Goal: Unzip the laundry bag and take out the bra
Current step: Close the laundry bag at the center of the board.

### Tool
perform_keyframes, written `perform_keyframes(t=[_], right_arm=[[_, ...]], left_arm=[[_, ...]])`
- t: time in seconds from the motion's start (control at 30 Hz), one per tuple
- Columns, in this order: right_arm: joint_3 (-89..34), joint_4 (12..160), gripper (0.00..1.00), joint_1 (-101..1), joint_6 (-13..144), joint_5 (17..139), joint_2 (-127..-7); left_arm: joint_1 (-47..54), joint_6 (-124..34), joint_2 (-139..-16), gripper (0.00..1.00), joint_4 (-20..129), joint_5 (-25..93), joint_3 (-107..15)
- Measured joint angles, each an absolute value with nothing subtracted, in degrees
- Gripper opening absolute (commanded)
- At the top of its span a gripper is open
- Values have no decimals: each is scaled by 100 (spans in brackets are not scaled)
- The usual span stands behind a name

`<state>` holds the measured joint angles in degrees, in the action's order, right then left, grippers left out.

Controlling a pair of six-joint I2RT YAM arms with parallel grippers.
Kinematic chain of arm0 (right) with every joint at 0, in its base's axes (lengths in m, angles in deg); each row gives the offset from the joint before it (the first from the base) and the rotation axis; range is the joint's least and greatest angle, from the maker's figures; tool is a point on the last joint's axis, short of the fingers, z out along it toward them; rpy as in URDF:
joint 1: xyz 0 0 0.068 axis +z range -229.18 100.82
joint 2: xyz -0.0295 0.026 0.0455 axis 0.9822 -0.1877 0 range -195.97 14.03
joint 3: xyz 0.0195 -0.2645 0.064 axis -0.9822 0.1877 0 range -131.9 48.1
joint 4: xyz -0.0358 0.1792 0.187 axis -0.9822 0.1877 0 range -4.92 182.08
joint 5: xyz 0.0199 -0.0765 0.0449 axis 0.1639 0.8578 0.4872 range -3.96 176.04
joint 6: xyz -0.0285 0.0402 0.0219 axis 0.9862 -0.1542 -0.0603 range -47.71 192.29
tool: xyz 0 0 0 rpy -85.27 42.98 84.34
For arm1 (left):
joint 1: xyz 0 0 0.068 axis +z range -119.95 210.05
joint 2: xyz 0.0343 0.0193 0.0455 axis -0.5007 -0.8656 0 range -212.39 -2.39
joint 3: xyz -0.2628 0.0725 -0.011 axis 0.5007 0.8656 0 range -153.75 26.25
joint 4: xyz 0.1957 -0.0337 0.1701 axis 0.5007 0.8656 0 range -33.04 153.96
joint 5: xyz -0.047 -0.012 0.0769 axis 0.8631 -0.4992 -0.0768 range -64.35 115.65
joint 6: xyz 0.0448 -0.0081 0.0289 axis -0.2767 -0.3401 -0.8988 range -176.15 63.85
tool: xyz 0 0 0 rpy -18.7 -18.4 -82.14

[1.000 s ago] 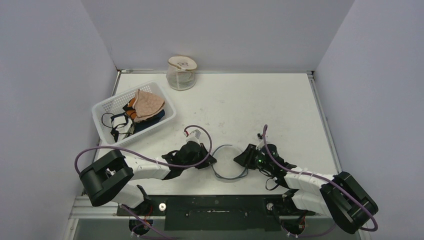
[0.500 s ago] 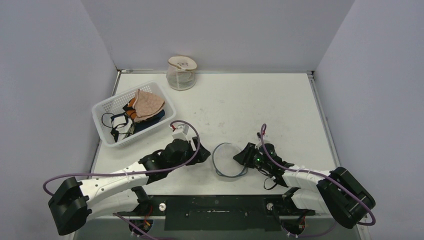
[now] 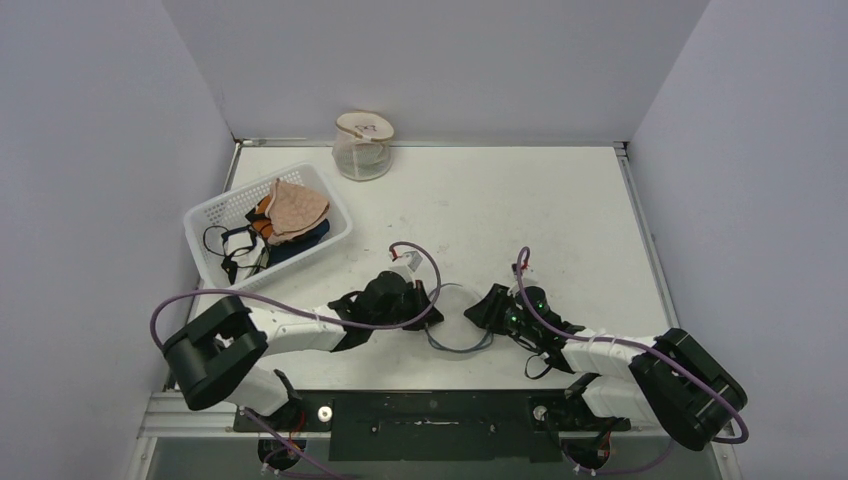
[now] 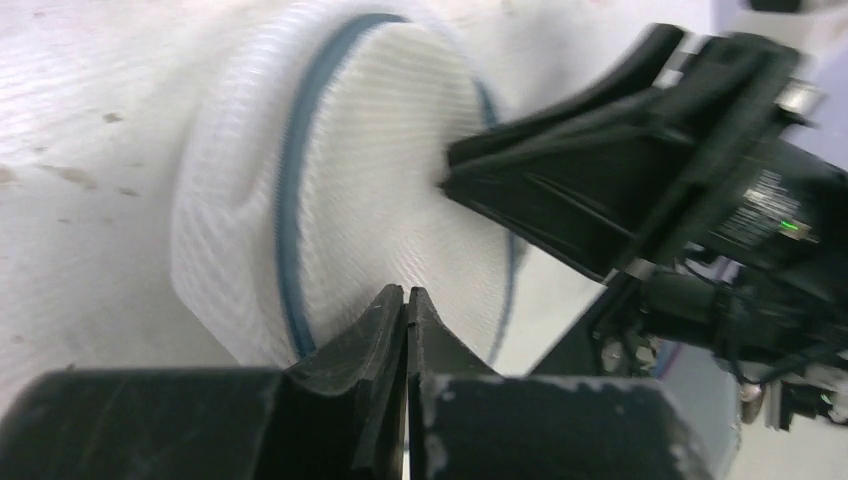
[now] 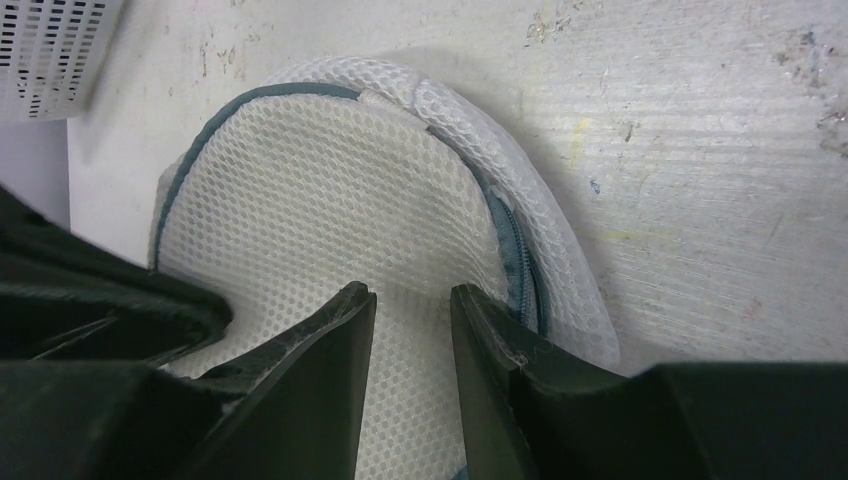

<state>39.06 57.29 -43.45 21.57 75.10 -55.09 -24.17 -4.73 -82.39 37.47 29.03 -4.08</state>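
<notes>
No text, brand, number or sign can be read in any view. At the far edge of the table, the top of the mesh bag carries a dark scrawl, too small to make out. In the left wrist view, a pale label (image 4: 765, 192) with tiny print sits on the body of the right gripper (image 4: 452, 182), beside a green light, but it is too blurred to read.
</notes>
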Motion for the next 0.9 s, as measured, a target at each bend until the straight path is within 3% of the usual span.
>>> perform_keyframes(t=[0.6, 0.77, 0.9], right_arm=[[4184, 5139, 38, -4265, 2002, 7750, -5575], [4243, 5074, 45, -4241, 1936, 7772, -5461], [4173, 5745, 59, -4234, 2026, 7781, -4805]], left_arm=[[-2008, -121, -9680, 0, 2121, 2632, -99], [-2008, 1, -9811, 0, 1594, 2621, 69], [-2054, 19, -9767, 0, 1684, 2536, 45]])
